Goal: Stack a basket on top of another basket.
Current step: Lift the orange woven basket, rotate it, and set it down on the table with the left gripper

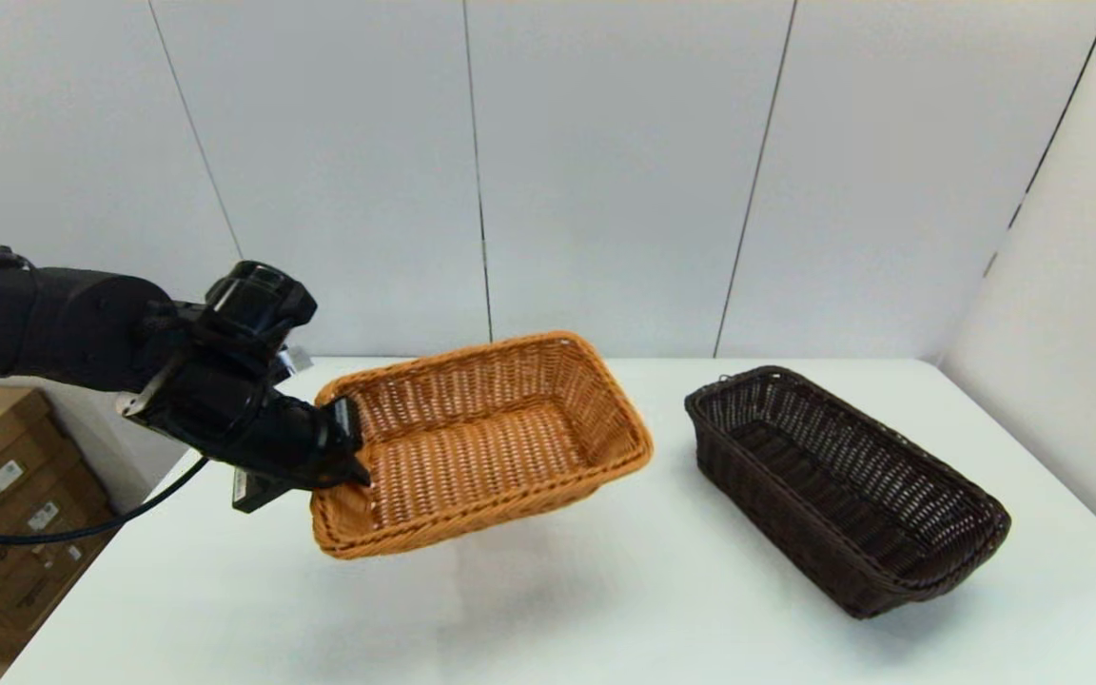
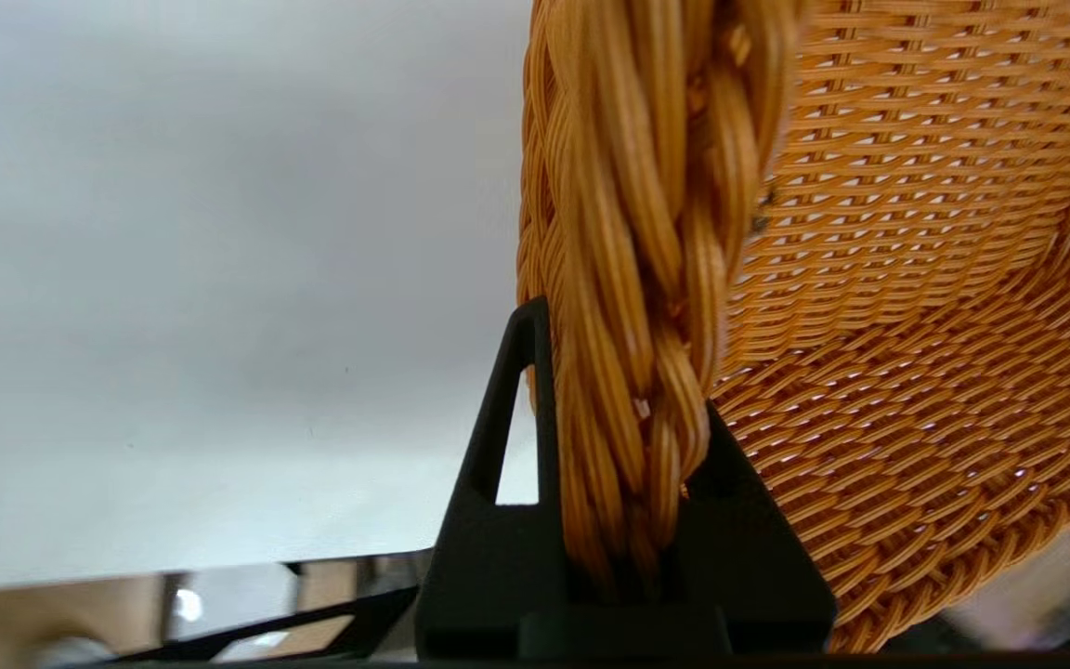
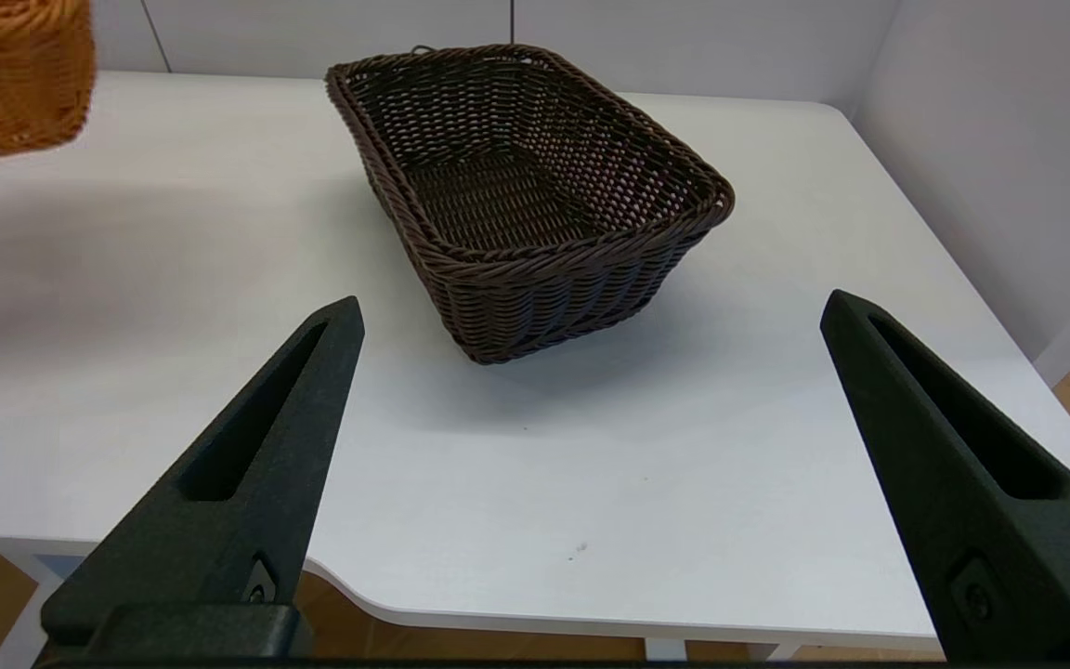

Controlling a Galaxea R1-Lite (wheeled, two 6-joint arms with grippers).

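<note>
Left gripper [image 1: 343, 447] fingers clamp braided short-end rim of orange-tan rectangular wicker basket [image 1: 481, 442], held clear of white counter [image 1: 548, 609]. Dark brown rectangular wicker basket [image 1: 843, 490] rests on counter to its right, well apart, long axis angled across the orange-tan one's. Right gripper [image 3: 591, 483] parked near counter edge, fingers wide, nearer dark basket.

Dark brown basket [image 3: 535, 195] on white table [image 3: 730, 418] (orange-tan basket [image 3: 10, 79] at edge), beyond wide-spread right hand [image 3: 591, 372]

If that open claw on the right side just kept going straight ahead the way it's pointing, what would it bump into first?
Probably the dark brown basket. The right gripper, fingers wide open, hangs at the near edge of the white table and aims at it, with only bare tabletop between; its height over the table is hard to judge.
</note>
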